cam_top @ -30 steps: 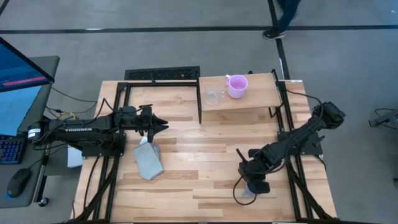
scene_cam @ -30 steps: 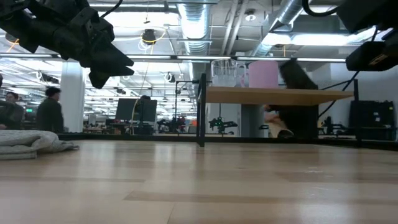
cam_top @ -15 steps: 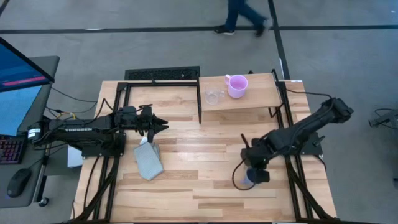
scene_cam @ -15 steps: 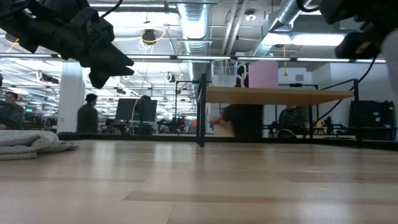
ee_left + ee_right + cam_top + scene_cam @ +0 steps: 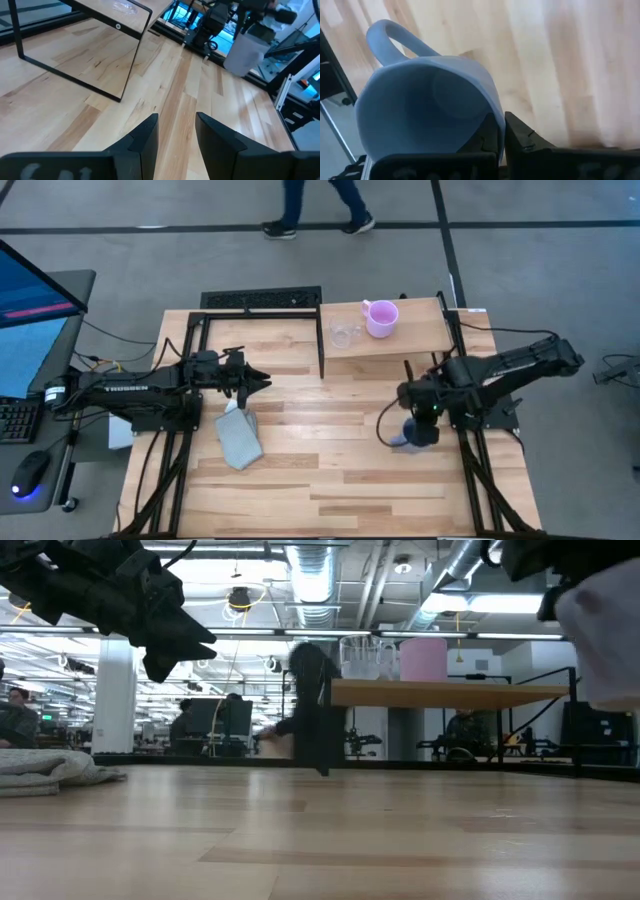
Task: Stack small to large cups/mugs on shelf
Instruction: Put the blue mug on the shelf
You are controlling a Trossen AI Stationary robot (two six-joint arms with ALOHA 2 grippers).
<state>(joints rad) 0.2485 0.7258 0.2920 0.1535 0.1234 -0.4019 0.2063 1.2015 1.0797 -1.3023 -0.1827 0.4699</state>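
My right tool (image 5: 414, 430) grips the large blue-grey handled mug (image 5: 427, 107) by its rim, lifted near the raised light-wood shelf (image 5: 420, 335)'s front edge. The shelf lies ahead. My left tool (image 5: 175, 132) waits released, farther away.

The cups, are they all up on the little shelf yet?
Not all. Two look done: the clear glass cup and the pink mug stand side by side on the shelf. In hand: the right end effector pinches the blue-grey mug by its wall, lifted off the table. Left to do: set that mug on the shelf. The left end effector waits open above the grey cloth.
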